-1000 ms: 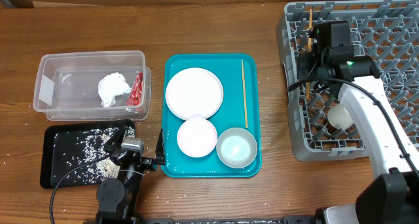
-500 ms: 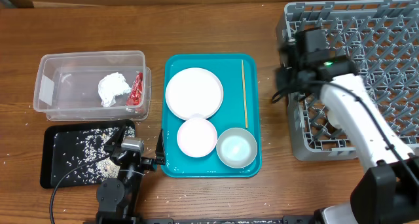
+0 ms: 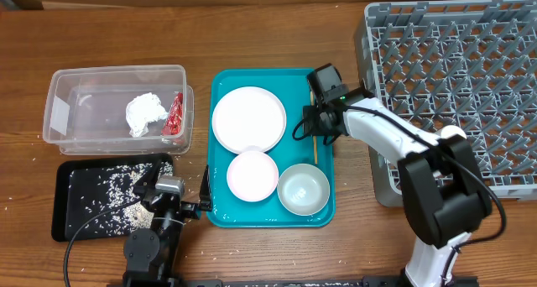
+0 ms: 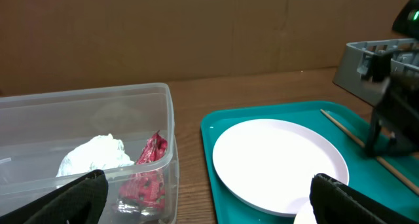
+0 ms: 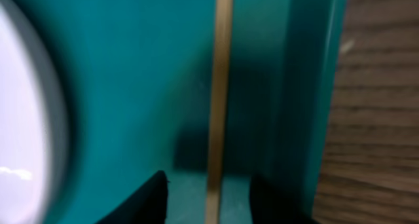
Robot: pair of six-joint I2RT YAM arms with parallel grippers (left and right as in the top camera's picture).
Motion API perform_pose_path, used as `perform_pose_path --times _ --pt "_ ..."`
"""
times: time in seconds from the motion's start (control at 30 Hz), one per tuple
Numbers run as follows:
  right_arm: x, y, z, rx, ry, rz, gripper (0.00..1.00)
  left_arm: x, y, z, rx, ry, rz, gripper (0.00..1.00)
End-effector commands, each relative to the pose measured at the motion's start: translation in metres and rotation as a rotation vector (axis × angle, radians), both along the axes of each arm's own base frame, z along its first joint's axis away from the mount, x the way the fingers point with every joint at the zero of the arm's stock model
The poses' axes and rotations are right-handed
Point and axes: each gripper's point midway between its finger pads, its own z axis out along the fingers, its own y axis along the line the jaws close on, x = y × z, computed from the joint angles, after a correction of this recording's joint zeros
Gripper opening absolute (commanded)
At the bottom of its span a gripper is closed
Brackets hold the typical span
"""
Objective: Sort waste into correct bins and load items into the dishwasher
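Overhead, napkin (image 3: 144, 112) and wrapper (image 3: 174, 112) are sitting in the tub (image 3: 59, 81); plate (image 3: 248, 119) and bowls (image 3: 252, 174) are waiting. Right gripper (image 5: 211, 198), part-open, is straddling a chopstick (image 5: 221, 86); left gripper (image 4: 209, 201) is gaping wide, empty.

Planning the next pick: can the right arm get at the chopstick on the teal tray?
Probably yes. The right gripper hangs over the chopstick, jaws open either side, nothing across it. The wall of the teal tray alongside may crowd one finger.
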Motion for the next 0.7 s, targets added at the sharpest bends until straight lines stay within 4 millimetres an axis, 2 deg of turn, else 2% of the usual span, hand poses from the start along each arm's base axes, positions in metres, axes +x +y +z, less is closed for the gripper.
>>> perform_pose_path --times 0.0,0.03,0.13,0.23,0.33,0.37,0.43,0.53,0.67 --pt "0.001 -0.002 -0.007 0.002 0.016 -0.033 0.29 0.0 0.003 0.0 0.012 -0.008 0.014 1.0" --pt "0.0 -0.001 -0.007 0.007 0.018 -0.031 0.19 0.0 0.003 0.0 0.012 -0.008 0.014 1.0" --pt "0.002 0.001 0.0 0.016 0.01 -0.03 0.06 0.0 0.003 0.0 0.012 -0.008 0.013 1.0" --pt "0.004 -0.001 0.017 0.016 -0.004 -0.034 0.04 0.0 0.003 0.0 0.012 -0.008 0.014 1.0" --pt "0.01 0.0 0.051 0.034 -0.065 -0.036 0.04 0.0 0.003 0.0 0.012 -0.008 0.014 1.0" --pt "0.013 -0.003 0.07 0.035 -0.107 -0.044 0.04 0.0 0.003 0.0 0.012 -0.008 0.014 1.0" --pt "0.016 -0.01 0.092 0.026 -0.157 -0.061 0.04 0.0 0.003 0.0 0.012 -0.008 0.014 1.0" --pt "0.017 -0.038 0.133 -0.008 -0.247 -0.123 0.04 0.0 0.003 0.0 0.012 -0.008 0.014 1.0" --pt "0.018 -0.072 0.175 -0.024 -0.343 -0.138 0.04 0.0 0.003 0.0 0.012 -0.008 0.014 1.0"
